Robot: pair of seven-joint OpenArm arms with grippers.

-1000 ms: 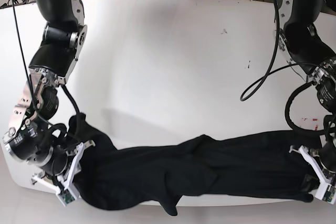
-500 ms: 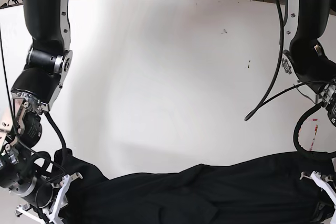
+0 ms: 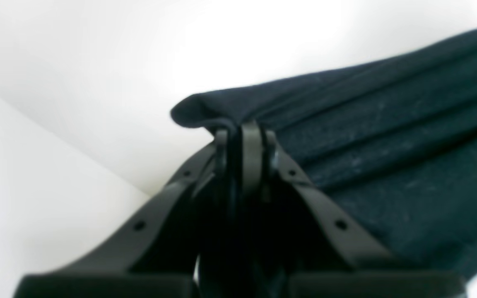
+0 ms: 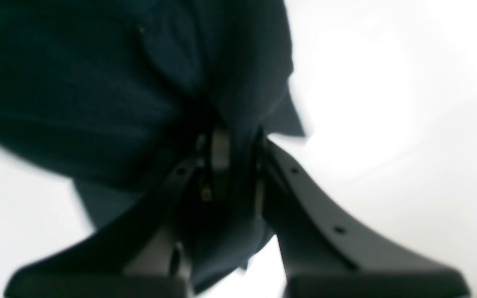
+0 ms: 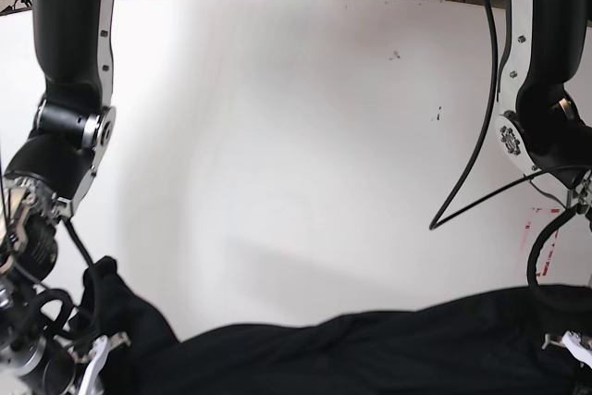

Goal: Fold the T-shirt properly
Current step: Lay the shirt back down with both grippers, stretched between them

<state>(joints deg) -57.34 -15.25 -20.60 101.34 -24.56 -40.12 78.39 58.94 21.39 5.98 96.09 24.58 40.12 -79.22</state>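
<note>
The black T-shirt [image 5: 370, 353] hangs stretched in a band along the bottom of the base view, between my two arms, its lower part cut off by the frame. In the left wrist view my left gripper [image 3: 240, 134] is shut on a folded edge of the T-shirt [image 3: 387, 157], which runs off to the right. In the right wrist view my right gripper [image 4: 234, 142] is shut on bunched cloth of the T-shirt [image 4: 97, 82], which spreads up and left. In the base view both grippers sit at the bottom corners, mostly hidden.
The white table [image 5: 296, 117] fills the base view, with small dark specks [image 5: 395, 55] and red marks [image 5: 536, 219] near the right. A black cable [image 5: 472, 154] loops down from the arm on the right. Cables and stands lie beyond the far edge.
Both arms have carried the T-shirt toward the bottom of the base view. The grippers and the cloth's lower edge have slid mostly out of frame. Both grips have held.
</note>
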